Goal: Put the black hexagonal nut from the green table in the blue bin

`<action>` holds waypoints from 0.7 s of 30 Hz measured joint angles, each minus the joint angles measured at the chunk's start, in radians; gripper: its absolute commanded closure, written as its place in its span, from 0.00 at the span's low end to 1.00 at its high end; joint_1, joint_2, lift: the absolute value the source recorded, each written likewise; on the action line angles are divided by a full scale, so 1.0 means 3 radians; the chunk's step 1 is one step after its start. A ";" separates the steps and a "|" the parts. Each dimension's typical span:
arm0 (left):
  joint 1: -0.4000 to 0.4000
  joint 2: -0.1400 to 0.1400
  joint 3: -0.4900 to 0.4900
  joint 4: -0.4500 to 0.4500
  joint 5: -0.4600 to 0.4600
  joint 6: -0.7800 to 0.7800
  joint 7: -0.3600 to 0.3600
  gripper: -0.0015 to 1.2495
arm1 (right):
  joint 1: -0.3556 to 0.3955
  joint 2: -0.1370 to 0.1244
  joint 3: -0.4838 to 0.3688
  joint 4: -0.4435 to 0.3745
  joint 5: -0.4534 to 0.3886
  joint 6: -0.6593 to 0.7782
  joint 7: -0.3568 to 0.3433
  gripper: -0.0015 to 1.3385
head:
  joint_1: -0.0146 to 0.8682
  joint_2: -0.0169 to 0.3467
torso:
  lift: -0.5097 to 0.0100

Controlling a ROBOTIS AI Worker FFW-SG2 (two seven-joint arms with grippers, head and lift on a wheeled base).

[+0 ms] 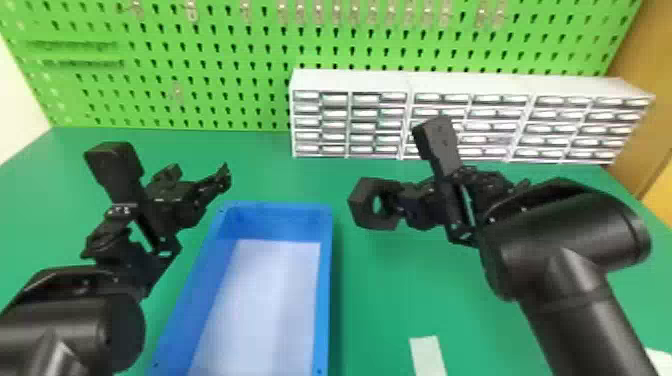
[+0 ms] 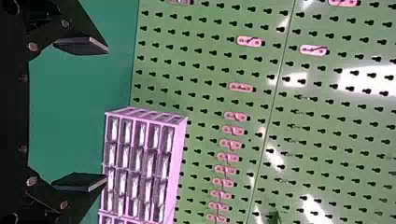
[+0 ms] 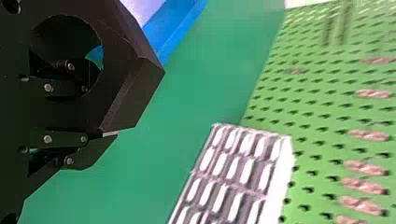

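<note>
Right gripper [image 1: 401, 204] is clamped on the black hexagonal nut [image 1: 362, 201]. Head view: nut is held up over the green desk [image 1: 395, 295], to the right of the blue bin [image 1: 325, 280], apart from it, near its far right corner. Step in hand looks like the carry across. Best done with the nut clear above the rim, moving left and a bit back toward the robot, so release lands over the open middle, not at the far end wall. Right wrist view: grip is on one side wall of the ring only, one finger seemingly inside the hole, the other outside. Off-centre hold, so the nut could swing or twist; smooth move, steady squeeze, no bump on the rim. Finger in the hole may hook at release: lower the nut close to the bin floor, open just enough to free the wall, then back the fingers straight out before lifting. Left wrist view: left gripper [image 2: 107, 113] is empty, fingers apart. It needs no part in this; the right arm should stay well away from it when coming over the bin.
</note>
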 measured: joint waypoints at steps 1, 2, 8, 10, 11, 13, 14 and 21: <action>0.0000 0.0000 0.0000 0.0000 0.0000 0.0000 0.0000 0.24 | 0.0006 -0.0001 0.0002 0.0010 -0.0078 -0.0049 -0.0017 0.81 | 0.77 0.14 | 0.79; -0.0001 0.0000 0.0000 0.0000 0.0000 0.0000 0.0000 0.24 | 0.0010 -0.0002 0.0007 0.0027 -0.0175 -0.0104 -0.0028 0.81 | 0.77 0.14 | 0.79; -0.0001 0.0000 0.0000 0.0000 -0.0001 0.0000 0.0000 0.24 | 0.0003 -0.0010 0.0062 0.0164 -0.0611 -0.0308 -0.0029 0.81 | 0.77 0.14 | 0.79; -0.0001 0.0000 0.0000 0.0000 -0.0003 0.0000 0.0000 0.24 | -0.0004 -0.0013 0.0084 0.0217 -0.0751 -0.0353 -0.0029 0.81 | 0.77 0.14 | 0.79; -0.0001 0.0000 0.0000 0.0000 -0.0004 0.0000 0.0001 0.24 | -0.0008 -0.0015 0.0097 0.0242 -0.0815 -0.0371 -0.0029 0.81 | 0.77 0.14 | 0.79; 0.0000 0.0000 0.0000 0.0000 -0.0007 0.0000 0.0001 0.24 | -0.0019 -0.0021 0.0139 0.0286 -0.0933 -0.0405 -0.0029 0.81 | 0.77 0.14 | 0.79; 0.0001 0.0000 0.0000 0.0000 -0.0010 0.0000 0.0001 0.24 | -0.0025 -0.0025 0.0169 0.0304 -0.0982 -0.0424 -0.0029 0.81 | 0.77 0.14 | 0.79; 0.0001 0.0000 0.0005 0.0001 -0.0019 0.0000 0.0001 0.24 | -0.0061 -0.0049 0.0360 0.0383 -0.1171 -0.0541 -0.0029 0.81 | 0.77 0.14 | 0.79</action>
